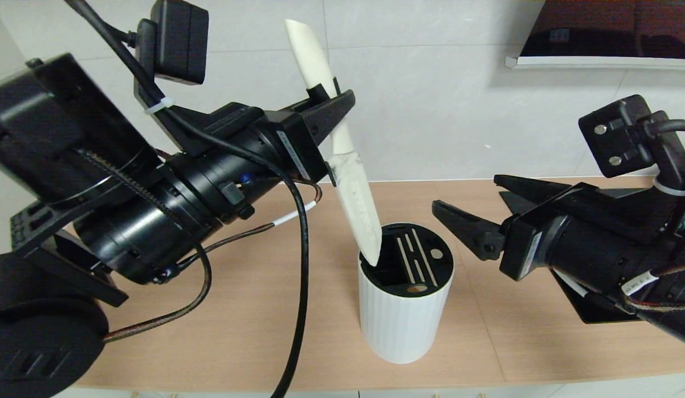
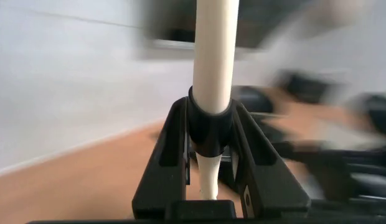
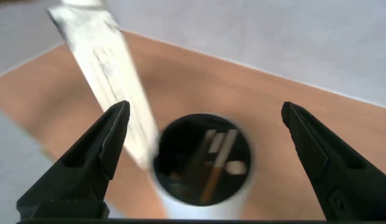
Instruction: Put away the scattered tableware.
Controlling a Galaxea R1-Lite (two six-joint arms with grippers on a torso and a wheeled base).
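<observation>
Nearest, toward the front edge of the tabletop (image 1: 254,309), stands a white ribbed holder (image 1: 404,315), upright. Its black top has narrow slots, small round holes and a larger open section on the robot's left side.

A white knife (image 1: 356,193) hangs over that open section, point down and handle up. It leans so that the handle tips away to the left. Its tip sits at the holder's rim, seemingly just inside the opening; how deep it goes cannot be told.

The left claw (image 1: 336,108) is clamped on the middle of the knife's handle, its fingers closed tight around it. It is held above and to the left of the holder.

The right claw (image 1: 466,192) is spread wide with nothing in it. It sits just to the right of the holder's top, apart from it, fingers pointing toward the knife.

Behind the tabletop rises a white tiled wall (image 1: 458,99), with a dark panel (image 1: 607,33) at its upper right.
</observation>
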